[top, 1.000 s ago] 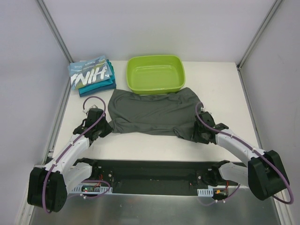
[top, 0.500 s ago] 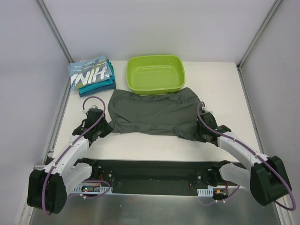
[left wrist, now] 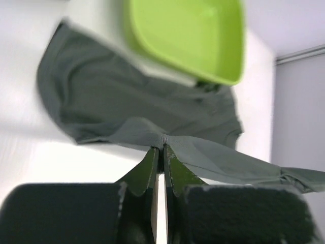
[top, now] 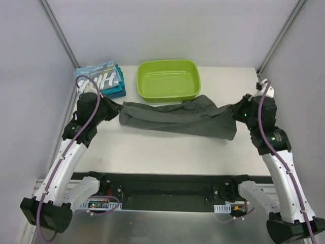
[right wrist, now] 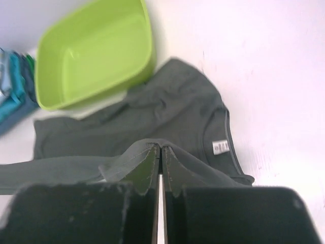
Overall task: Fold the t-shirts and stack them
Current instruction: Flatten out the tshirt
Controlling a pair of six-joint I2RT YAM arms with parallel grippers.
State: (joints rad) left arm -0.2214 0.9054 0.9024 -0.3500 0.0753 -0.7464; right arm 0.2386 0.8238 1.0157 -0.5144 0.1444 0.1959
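This is a robotics laboratory, more exactly a closed test cell. The white counter (top: pixel 167 152) is shut in along its left, far and right edges by plain pale panels (top: pixel 167 30). Bare aluminium posts (top: pixel 58 30) rise at its far corners. Two white and black robot arms, the left arm (top: pixel 66 152) and the right arm (top: pixel 284 168), stand on a black rail (top: pixel 167 184) along the near edge. Purple cables (top: pixel 79 131) run openly along them. An uncovered circuit board (top: pixel 99 204) sits by the left base on a bare metal plate (top: pixel 167 229). The things on the counter are few and plain: a lime-green tub (top: pixel 167 81) at the far edge, folded t-shirts (top: pixel 99 80) in the far left corner, and a dark grey t-shirt (top: pixel 177 117) across the middle.
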